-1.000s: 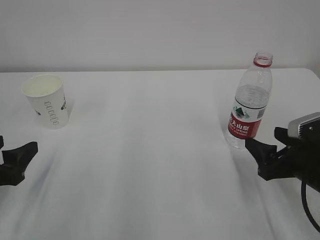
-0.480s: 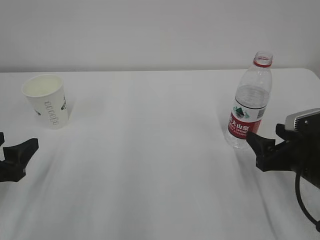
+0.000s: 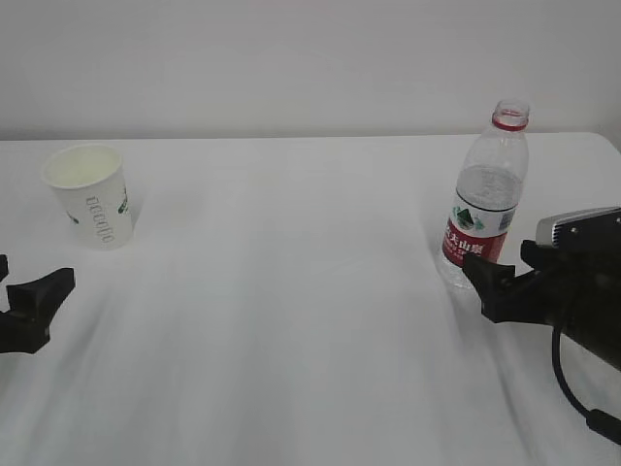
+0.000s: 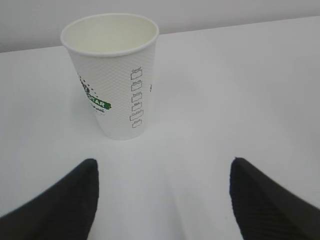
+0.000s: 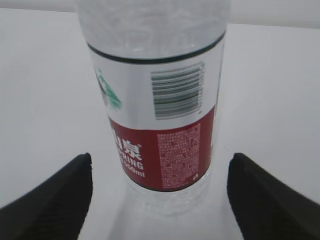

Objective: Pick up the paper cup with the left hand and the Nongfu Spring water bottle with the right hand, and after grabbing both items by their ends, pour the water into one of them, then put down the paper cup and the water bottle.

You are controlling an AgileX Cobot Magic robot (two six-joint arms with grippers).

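Paper cup stood upright at the table's far left, left hand short of it with fingers spread and empty, Nongfu Spring water bottle upright at right, uncapped, right hand just before its base, fingers released, nothing grasped.

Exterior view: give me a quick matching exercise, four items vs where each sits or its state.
Items:
1. paper cup
2. water bottle
3. left gripper
4. right gripper

States:
A. open, label right ahead between its jaws
B. upright, far left of the table
C. open, short of the cup
D. upright, right side, no cap

Pairs: 1-B, 2-D, 3-C, 4-A
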